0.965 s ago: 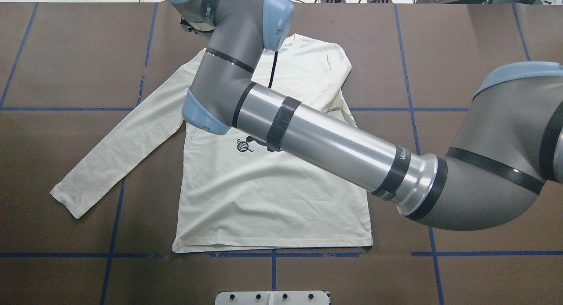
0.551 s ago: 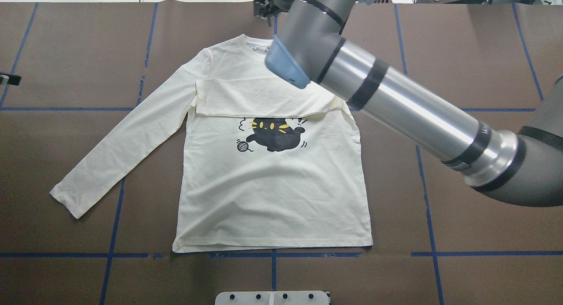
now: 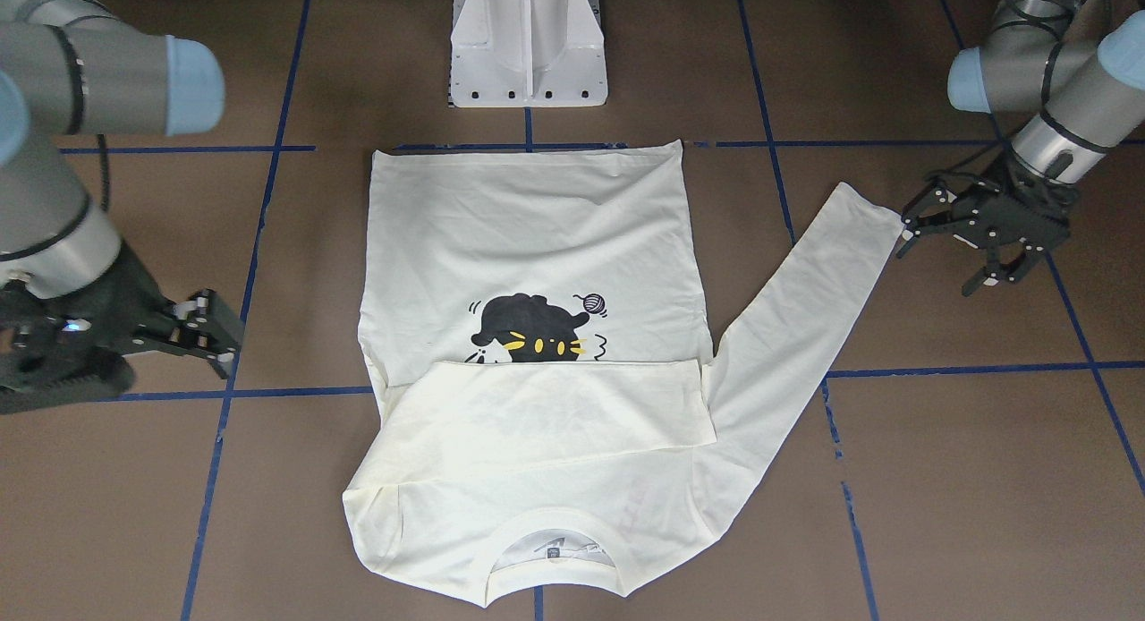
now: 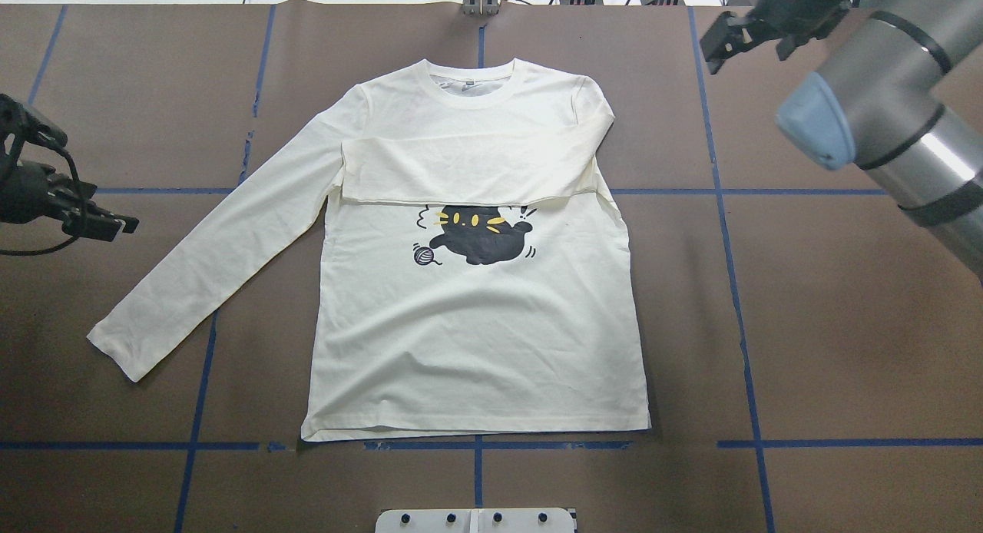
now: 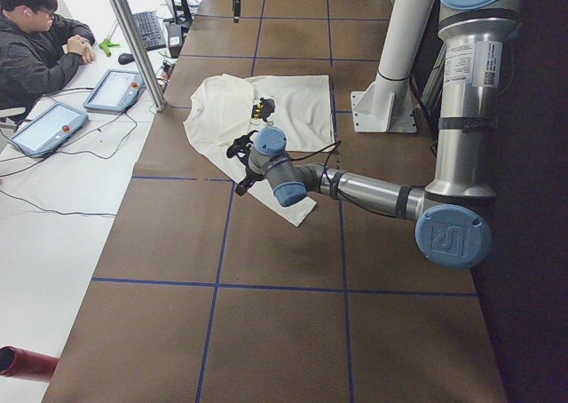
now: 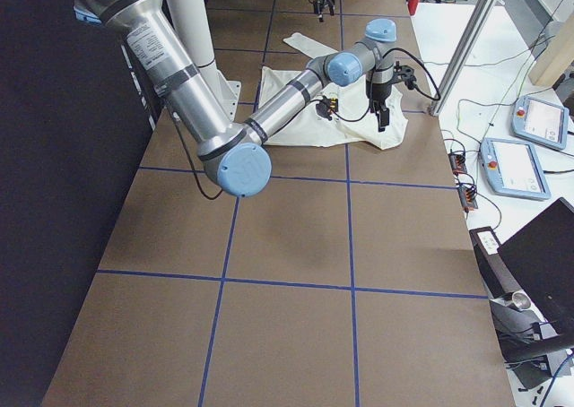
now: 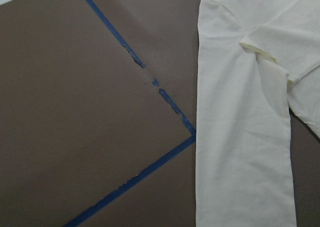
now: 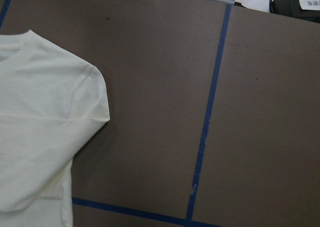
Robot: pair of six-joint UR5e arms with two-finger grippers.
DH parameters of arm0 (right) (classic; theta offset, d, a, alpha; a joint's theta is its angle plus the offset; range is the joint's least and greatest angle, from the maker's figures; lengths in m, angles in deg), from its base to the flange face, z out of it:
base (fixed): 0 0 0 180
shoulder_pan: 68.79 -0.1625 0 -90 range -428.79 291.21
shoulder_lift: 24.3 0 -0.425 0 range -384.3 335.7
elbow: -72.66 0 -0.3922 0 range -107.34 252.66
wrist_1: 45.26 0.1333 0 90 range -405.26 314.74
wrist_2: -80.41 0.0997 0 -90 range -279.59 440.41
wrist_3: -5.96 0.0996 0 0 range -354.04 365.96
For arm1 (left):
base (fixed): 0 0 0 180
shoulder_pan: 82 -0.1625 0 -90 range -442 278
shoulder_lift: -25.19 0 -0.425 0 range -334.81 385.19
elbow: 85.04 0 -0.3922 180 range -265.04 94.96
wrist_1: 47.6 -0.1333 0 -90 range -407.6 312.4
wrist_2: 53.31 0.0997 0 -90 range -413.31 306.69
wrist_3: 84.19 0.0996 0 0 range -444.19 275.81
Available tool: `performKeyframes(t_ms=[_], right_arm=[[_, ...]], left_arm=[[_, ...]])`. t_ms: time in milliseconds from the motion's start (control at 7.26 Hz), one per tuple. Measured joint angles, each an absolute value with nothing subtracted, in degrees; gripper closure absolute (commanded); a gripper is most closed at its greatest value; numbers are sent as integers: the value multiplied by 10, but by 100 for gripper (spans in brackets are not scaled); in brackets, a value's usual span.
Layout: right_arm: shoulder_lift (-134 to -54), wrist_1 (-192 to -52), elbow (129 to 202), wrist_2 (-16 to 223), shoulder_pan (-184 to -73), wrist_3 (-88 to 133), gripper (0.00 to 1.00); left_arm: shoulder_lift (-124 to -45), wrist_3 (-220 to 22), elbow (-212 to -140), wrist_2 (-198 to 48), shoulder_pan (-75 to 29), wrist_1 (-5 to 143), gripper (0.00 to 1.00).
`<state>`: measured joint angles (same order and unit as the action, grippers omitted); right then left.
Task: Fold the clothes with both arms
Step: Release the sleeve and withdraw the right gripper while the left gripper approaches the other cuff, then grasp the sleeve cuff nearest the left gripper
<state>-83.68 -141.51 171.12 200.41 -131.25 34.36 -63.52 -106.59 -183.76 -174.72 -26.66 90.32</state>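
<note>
The cream long-sleeved shirt (image 4: 476,326) lies flat, cat print (image 4: 480,237) up and collar at the far side. One sleeve is folded across the chest (image 4: 461,168); the other sleeve (image 4: 215,249) stretches out to the left. My left gripper (image 3: 944,261) hovers open just off that sleeve's cuff (image 3: 872,214), holding nothing, and shows at the overhead view's left edge (image 4: 88,183). My right gripper (image 4: 746,55) is open and empty beyond the shirt's right shoulder, apart from the cloth (image 3: 228,330). The left wrist view looks down on the stretched sleeve (image 7: 240,137).
The white pedestal base (image 3: 528,44) stands at the near table edge, behind the hem. Blue tape lines (image 4: 729,210) grid the brown tabletop. A person (image 5: 35,48) sits at a side desk with tablets, behind a metal post (image 5: 133,43).
My right arm has swung off the shirt to the far right, leaving the folded sleeve lying across the chest. My left gripper has come in at the left edge.
</note>
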Motion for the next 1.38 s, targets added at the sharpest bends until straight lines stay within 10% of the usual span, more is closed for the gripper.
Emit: performKeyframes(t_ms=[689, 1378], right_arm=[[-1095, -1339, 1792, 2089, -1425, 120, 0], [-1126, -1312, 1795, 2098, -1437, 119, 0]], left_arm=[[-547, -1122, -1899, -1625, -406, 903, 0], [-517, -1132, -1906, -1585, -492, 905, 0]])
